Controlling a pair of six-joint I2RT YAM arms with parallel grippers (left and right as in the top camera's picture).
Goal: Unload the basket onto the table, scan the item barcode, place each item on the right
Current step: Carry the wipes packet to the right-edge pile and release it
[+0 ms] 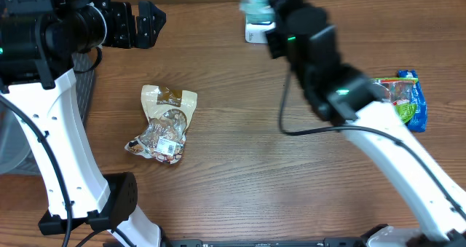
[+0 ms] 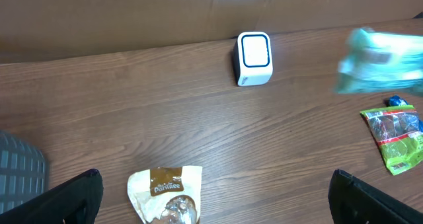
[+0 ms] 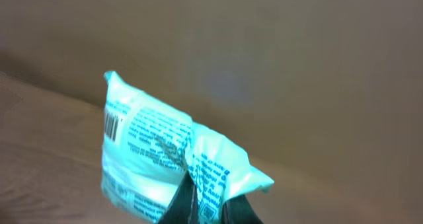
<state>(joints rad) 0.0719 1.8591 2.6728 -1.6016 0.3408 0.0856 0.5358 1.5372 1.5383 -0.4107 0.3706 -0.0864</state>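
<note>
My right gripper is shut on a fold of a mint-green packet, whose barcode shows on its upper left corner. From overhead, that packet hangs above the white scanner at the table's back edge, partly covering it. In the left wrist view the scanner shows a blue-rimmed window, and the packet is a blur to its right. My left gripper is open at the back left with nothing between its fingers.
A beige snack pouch lies left of centre on the wooden table. A green packet and a blue packet lie at the right. A grey ribbed basket sits at the far left.
</note>
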